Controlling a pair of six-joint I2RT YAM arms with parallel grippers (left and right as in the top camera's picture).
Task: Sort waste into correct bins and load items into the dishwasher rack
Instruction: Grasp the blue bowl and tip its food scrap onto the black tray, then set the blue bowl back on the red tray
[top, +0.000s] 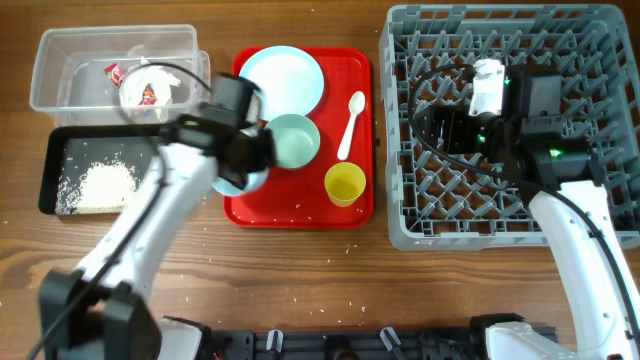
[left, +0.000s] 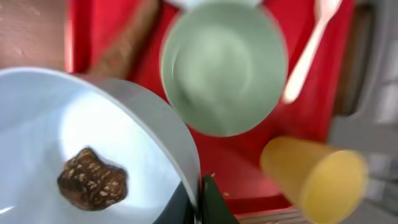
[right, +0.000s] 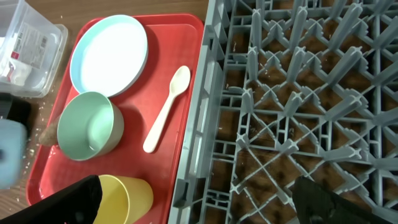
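At the left edge of the red tray (top: 300, 215), the left end effector (top: 248, 165) pinches the rim of a pale blue bowl (left: 37, 124). The left wrist view shows that rim running down between its fingers (left: 211, 202). A small dark brown lump (left: 92, 179), flecked with pale grains, lies inside this bowl. The bowl is held clear of the tray.

Tray contents:
- A second bowl (top: 293, 140) stands upright just beside the held one.
- A round plate (top: 283, 82) lies flat at the far end of the tray, just beside the second bowl.
- A white plastic spoon (top: 350, 125) lies to the right of the second bowl.
- A small yellow cup (top: 345, 185) stands mouth up near the front right corner.
- A brown cone-shaped piece (left: 121, 46), blurred, lies on the tray to the left of the second bowl.

Bins, left of the red tray:
- The clear tub (top: 45, 70) holds crumpled white wrappers with red print (top: 145, 90).
- The black tray (top: 48, 175) sits just in front of the tub and holds a heap of white grains (top: 105, 185).

To the right, the right end effector (top: 432, 128) hangs over the grey dishwasher rack (top: 600, 60). Its fingers are spread wide and grip nothing.

Stray grains dot the wooden counter (top: 300, 290) in front of the red tray.
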